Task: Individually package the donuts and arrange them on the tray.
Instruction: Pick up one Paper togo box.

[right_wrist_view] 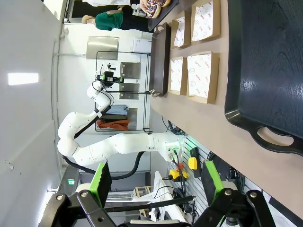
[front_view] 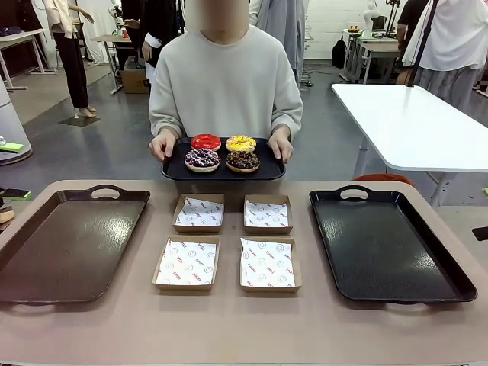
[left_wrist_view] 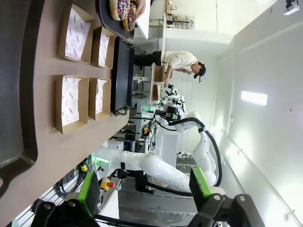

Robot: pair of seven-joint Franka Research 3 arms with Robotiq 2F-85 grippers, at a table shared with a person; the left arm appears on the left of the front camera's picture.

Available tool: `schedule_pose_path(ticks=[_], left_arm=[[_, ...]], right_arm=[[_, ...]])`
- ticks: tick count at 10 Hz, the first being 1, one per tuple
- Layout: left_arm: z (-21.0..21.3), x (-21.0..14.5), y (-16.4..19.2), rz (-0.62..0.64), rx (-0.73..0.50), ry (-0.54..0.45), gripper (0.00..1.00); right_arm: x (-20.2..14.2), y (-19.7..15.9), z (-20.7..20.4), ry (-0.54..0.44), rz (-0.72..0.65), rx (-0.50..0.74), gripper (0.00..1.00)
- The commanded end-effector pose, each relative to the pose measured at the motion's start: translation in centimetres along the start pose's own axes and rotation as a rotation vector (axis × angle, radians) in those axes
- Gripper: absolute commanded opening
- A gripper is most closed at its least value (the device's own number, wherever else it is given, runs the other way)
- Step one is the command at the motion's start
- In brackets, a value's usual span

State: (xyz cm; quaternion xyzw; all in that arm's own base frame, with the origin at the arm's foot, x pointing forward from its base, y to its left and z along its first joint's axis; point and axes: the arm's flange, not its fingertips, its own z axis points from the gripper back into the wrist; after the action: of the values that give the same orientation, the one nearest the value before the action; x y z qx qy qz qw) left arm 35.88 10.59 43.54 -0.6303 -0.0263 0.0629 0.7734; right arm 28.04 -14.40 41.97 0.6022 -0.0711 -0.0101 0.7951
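- Four ring donuts sit on a small black plastic tray (front_view: 174, 172) that a person holds at the table's far edge: glossy red donut (front_view: 206, 142), yellow sprinkled donut (front_view: 241, 143), dark purple donut w/ white sprinkles (front_view: 202, 159) and dark chocolate donut (front_view: 243, 161). None boxed yet.
- Risk 1: the small tray is hand-held, one hand (front_view: 162, 145) at one end and the other hand (front_view: 280, 149) opposite. It can shift as I reach in, so I judge a pad could hit fingers or tip it.
- Risk 2: the donuts are packed close; can't tell if they touch. Wide fingers going for one prob. nudge its neighbour or smear icing, and too hard a squeeze dents a soft ring.
- Risk 3: four open brown cardboard boxes w/ printed paper liners (front_view: 187, 263) lie loose mid-table, between a large dark-brown tray (front_view: 46, 259) and a large black tray (front_view: 396, 259). A light box may skid, or a liner may ride up, when a donut goes in.
- Risk 4: can't tell which big tray is the target, so a wrong pick means rework.
- Left gripper (left_wrist_view: 144, 189): green pads spread wide apart, nothing between them, touching nothing, well apart from the boxes.
- Right gripper (right_wrist_view: 156, 177): same, jaws wide, empty, clear of the table.
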Motion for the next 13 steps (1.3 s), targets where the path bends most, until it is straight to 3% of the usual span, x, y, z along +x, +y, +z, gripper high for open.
schedule_pose_path(ticks=[1,11,13], left_arm=[[0.1,-0.1,-0.1,0.001,-0.012,-0.001,1.00],[0.1,-0.1,-0.1,0.001,-0.012,-0.001,1.00],[0.1,-0.1,-0.1,0.001,-0.012,-0.001,1.00]], right_arm=[[-0.1,0.1,0.0,-0.005,0.008,0.016,1.00],[-0.1,0.0,0.1,-0.003,-0.002,0.001,1.00],[3.7,4.9,-4.0,-0.004,-0.032,-0.182,1.00]])
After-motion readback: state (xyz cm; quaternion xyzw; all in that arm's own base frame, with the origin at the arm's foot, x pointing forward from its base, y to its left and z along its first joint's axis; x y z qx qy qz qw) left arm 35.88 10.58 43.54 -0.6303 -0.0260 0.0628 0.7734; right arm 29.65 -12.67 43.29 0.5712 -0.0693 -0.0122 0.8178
